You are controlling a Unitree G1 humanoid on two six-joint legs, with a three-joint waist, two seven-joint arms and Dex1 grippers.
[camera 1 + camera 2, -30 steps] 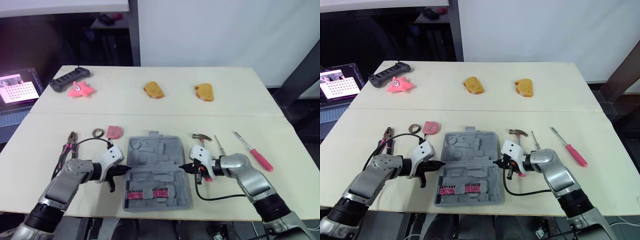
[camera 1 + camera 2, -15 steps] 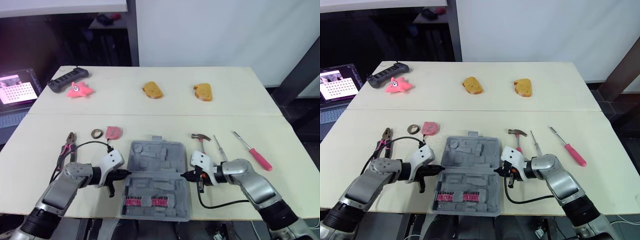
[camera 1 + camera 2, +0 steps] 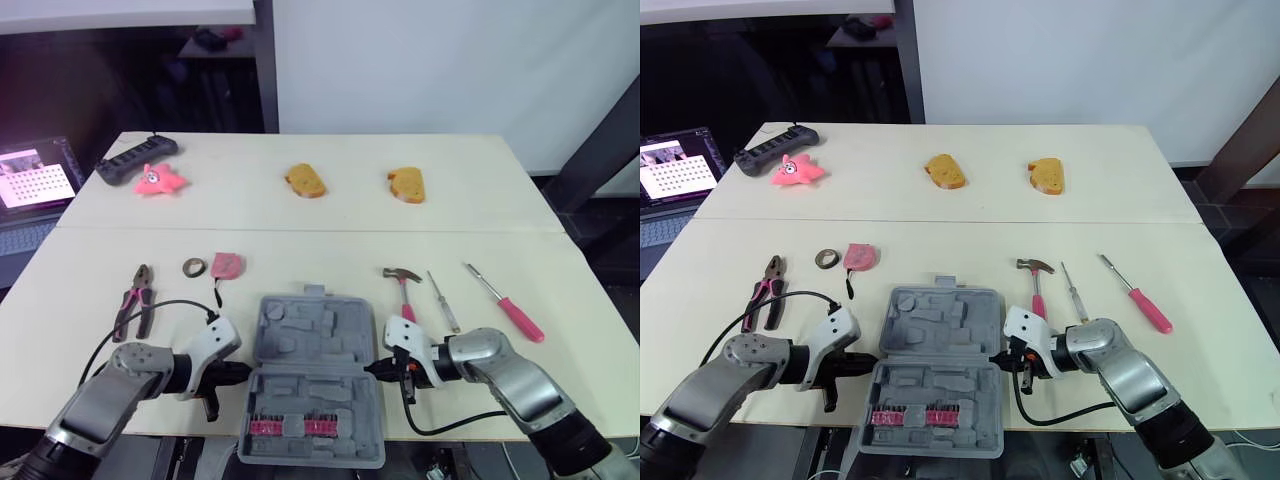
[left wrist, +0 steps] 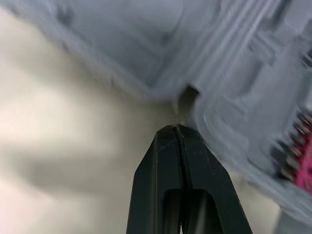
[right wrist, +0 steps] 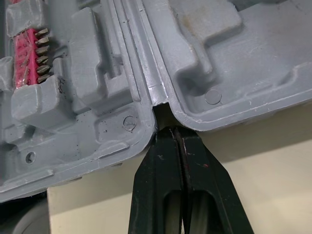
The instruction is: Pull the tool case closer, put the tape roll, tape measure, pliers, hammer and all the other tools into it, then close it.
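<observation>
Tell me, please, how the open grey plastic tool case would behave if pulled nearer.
The grey plastic tool case looks rigidly moulded, so probably slides whole. Its near rim overhangs the table edge; pulled much farther, it could tip off.

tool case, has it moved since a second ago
Yes. The tool case has slid toward the robot: its far edge was level with the hammer head, and now it lies nearer.
</observation>
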